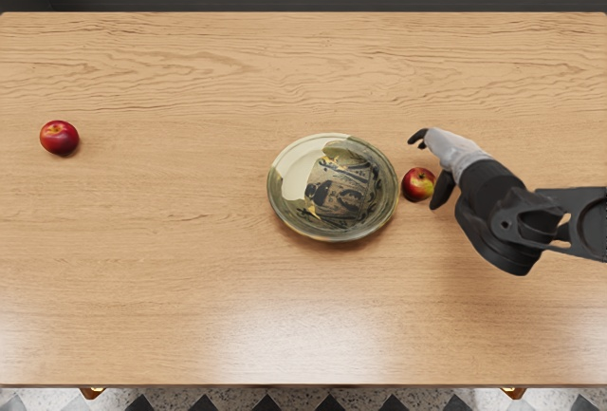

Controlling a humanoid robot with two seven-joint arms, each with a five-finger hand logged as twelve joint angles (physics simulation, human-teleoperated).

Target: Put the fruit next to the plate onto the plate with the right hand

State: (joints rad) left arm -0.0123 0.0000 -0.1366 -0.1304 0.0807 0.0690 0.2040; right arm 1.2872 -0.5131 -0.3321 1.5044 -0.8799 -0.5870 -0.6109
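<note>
A round reflective plate (285,204) lies at the middle of the wooden table. Just right of its rim sits a small red apple (416,183). My right hand (430,166) comes in from the right edge and hovers at the apple's right side, fingers spread around it but not closed, thumb low near the fruit. A second red apple (59,137) rests far off at the table's left. The left arm does not show.
The wooden table (190,269) spans the whole view, its front edge near the bottom and a dark wall behind the far edge. My right forearm (512,216) occupies the area right of the plate.
</note>
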